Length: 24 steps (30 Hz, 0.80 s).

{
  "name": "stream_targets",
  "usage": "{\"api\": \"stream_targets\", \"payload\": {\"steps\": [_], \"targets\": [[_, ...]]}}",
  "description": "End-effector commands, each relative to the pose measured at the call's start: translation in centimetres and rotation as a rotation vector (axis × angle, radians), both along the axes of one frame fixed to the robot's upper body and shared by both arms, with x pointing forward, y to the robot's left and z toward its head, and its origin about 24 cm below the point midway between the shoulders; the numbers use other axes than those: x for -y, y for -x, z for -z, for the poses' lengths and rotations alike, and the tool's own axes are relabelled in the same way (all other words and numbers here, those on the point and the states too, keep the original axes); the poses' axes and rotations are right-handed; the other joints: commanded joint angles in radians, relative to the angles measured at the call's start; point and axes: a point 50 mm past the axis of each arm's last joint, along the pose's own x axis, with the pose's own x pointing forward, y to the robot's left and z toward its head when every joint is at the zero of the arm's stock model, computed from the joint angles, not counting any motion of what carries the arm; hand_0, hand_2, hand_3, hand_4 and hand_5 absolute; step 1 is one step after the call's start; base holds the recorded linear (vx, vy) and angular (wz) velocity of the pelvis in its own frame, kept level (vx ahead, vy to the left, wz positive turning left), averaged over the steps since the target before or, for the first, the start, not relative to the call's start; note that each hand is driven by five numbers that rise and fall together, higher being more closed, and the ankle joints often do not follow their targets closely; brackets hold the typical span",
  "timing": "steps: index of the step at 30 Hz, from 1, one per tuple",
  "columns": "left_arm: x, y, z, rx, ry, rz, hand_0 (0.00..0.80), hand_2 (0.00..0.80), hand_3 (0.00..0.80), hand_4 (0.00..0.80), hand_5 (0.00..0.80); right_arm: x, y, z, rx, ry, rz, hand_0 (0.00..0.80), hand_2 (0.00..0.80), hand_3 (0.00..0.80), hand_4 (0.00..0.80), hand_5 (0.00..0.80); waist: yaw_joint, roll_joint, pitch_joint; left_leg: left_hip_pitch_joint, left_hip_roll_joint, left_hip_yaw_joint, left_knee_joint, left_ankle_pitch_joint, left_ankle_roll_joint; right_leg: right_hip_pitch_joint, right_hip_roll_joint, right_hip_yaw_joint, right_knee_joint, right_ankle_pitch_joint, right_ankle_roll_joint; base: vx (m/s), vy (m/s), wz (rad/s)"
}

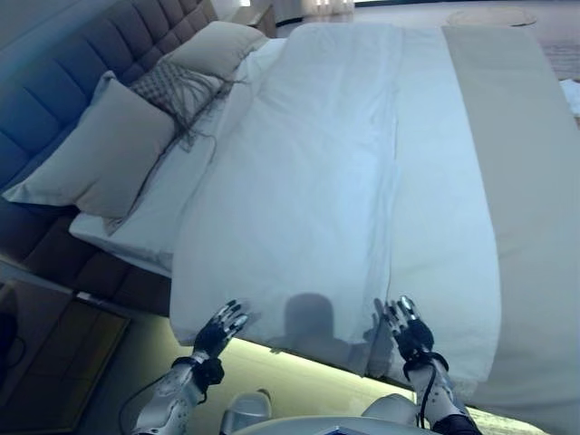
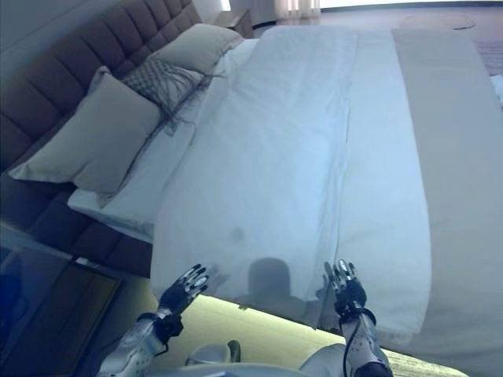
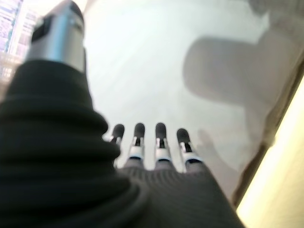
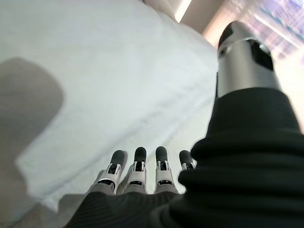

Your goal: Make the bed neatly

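Observation:
A white duvet covers the bed, and its near edge hangs over the side in front of me. A beige runner lies across the bed's right end. At the upholstered headboard on the left rest two pale pillows and a patterned cushion between them. My left hand is open, its straight fingers at the duvet's hanging edge. My right hand is open too, with its fingers spread just above the duvet near its lower edge. Neither hand holds cloth.
A dark bedside table stands at the lower left by the headboard. A lit strip glows under the bed's side. Another nightstand shows at the far end of the headboard.

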Motion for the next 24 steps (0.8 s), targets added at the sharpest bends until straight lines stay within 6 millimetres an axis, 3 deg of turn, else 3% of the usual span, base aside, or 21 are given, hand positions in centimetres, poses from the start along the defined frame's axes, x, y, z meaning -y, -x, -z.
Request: {"api": "stream_targets", "payload": {"steps": [1, 4, 6, 9, 12, 15, 16, 18, 21, 22, 24], "targets": [[-2.8, -3.4, -4.7, 0.261, -0.073, -0.088, 0.0, 0.0, 0.0, 0.0, 0.0, 0.2, -3.7, -3.2, 0.167, 0.058, 0.012, 0.0, 0.0, 0.0, 0.0, 0.0, 0.041, -0.019, 0.032, -0.045, 0.078, -0.069, 0.03, 0.042, 0.082, 0.003, -0.024, 0.025, -0.159, 0.364, 0.001, 0.029, 0.101, 0.11], [-1.7, -3.3, -4.5, 0.25, 0.051, -0.092, 0.0, 0.0, 0.0, 0.0, 0.0, 1.0, -3.5, -3.2, 0.121, 0.076, 0.036, 0.0, 0.0, 0.0, 0.0, 0.0, 0.048, -0.018, 0.024, -0.031, 0.124, -0.065, -0.017, 0.092, 0.053, 0.065, 0.012, -0.015, -0.22, 0.299, -0.01, 0.012, 0.197, -0.01], [-1.0, -3.1, -4.2, 0.232, 0.092, -0.067, 0.0, 0.0, 0.0, 0.0, 0.0, 1.8, -3.1, -3.2, 0.116, 0.107, 0.049, 0.0, 0.0, 0.0, 0.0, 0.0, 0.052, -0.019, 0.023, -0.037, 0.137, -0.054, -0.022, 0.106, 0.037, 0.096, 0.018, -0.049, -0.253, 0.3, -0.008, -0.031, 0.263, 0.08], [0.0, -2.4, -3.2, 0.171, 0.115, -0.024, 0.0, 0.0, 0.0, 0.0, 0.0, 2.8, -2.4, -3.1, 0.12, 0.106, 0.112, 0.0, 0.0, 0.0, 0.0, 0.0, 0.074, -0.052, 0.035, -0.059, 0.074, -0.068, 0.043, 0.054, 0.055, 0.114, -0.035, -0.062, -0.267, 0.37, 0.014, 0.029, 0.264, 0.02], [-0.2, -0.9, -2.3, 0.131, 0.073, 0.017, 0.0, 0.0, 0.0, 0.0, 0.0, 2.8, -1.6, -2.9, 0.147, 0.062, 0.147, 0.0, 0.0, 0.0, 0.0, 0.0, 0.091, -0.08, 0.036, -0.038, -0.003, -0.063, 0.072, -0.013, 0.11, 0.116, -0.101, -0.05, -0.282, 0.489, 0.022, 0.066, 0.227, -0.03], [-0.3, -0.7, -2.5, 0.13, 0.015, 0.059, 0.0, 0.0, 0.0, 0.0, 0.0, 2.8, -1.0, -2.4, 0.139, 0.035, 0.165, 0.0, 0.0, 0.0, 0.0, 0.0, 0.083, -0.072, 0.019, -0.014, -0.047, -0.029, 0.042, -0.018, 0.154, 0.084, -0.092, -0.011, -0.235, 0.554, 0.022, 0.013, 0.208, -0.01], [-0.2, -1.0, -2.6, 0.13, 0.003, 0.077, 0.0, 0.0, 0.0, 0.0, 0.0, 2.7, -0.7, -2.1, 0.132, 0.02, 0.178, 0.0, 0.0, 0.0, 0.0, 0.0, 0.07, -0.06, 0.008, -0.003, -0.062, -0.019, 0.025, -0.015, 0.176, 0.074, -0.062, 0.017, -0.19, 0.518, 0.017, -0.015, 0.239, 0.03], [-0.1, -1.6, -2.9, 0.145, -0.009, 0.101, 0.0, 0.0, 0.0, 0.0, 0.0, 2.6, -0.3, -1.8, 0.136, 0.005, 0.192, 0.0, 0.0, 0.0, 0.0, 0.0, 0.05, -0.053, -0.01, 0.0, -0.087, -0.017, 0.0, 0.001, 0.201, 0.074, -0.009, 0.017, -0.16, 0.48, 0.001, -0.02, 0.197, 0.06], [0.6, -2.4, -3.2, 0.158, -0.008, 0.102, 0.0, 0.0, 0.0, 0.0, 0.0, 2.6, 0.6, -1.1, 0.117, -0.017, 0.208, 0.0, 0.0, 0.0, 0.0, 0.0, 0.022, -0.047, -0.037, 0.034, -0.131, -0.022, -0.055, 0.029, 0.227, 0.091, 0.133, -0.052, -0.138, 0.41, -0.024, 0.021, 0.14, 0.03], [0.6, -2.5, -3.3, 0.156, -0.005, 0.095, 0.0, 0.0, 0.0, 0.0, 0.0, 2.5, 0.6, -1.1, 0.111, -0.018, 0.203, 0.0, 0.0, 0.0, 0.0, 0.0, 0.018, -0.046, -0.04, 0.041, -0.136, -0.018, -0.066, 0.034, 0.228, 0.088, 0.156, -0.071, -0.136, 0.405, -0.026, 0.027, 0.061, 0.0], [0.7, -3.2, -3.4, 0.149, 0.015, 0.068, 0.0, 0.0, 0.0, 0.0, 0.0, 2.2, 0.6, -0.8, 0.103, -0.023, 0.175, 0.0, 0.0, 0.0, 0.0, 0.0, 0.009, -0.05, -0.054, 0.061, -0.15, -0.003, -0.097, 0.054, 0.221, 0.111, 0.267, -0.139, -0.23, 0.329, -0.059, 0.012, -0.035, -0.06]]}}
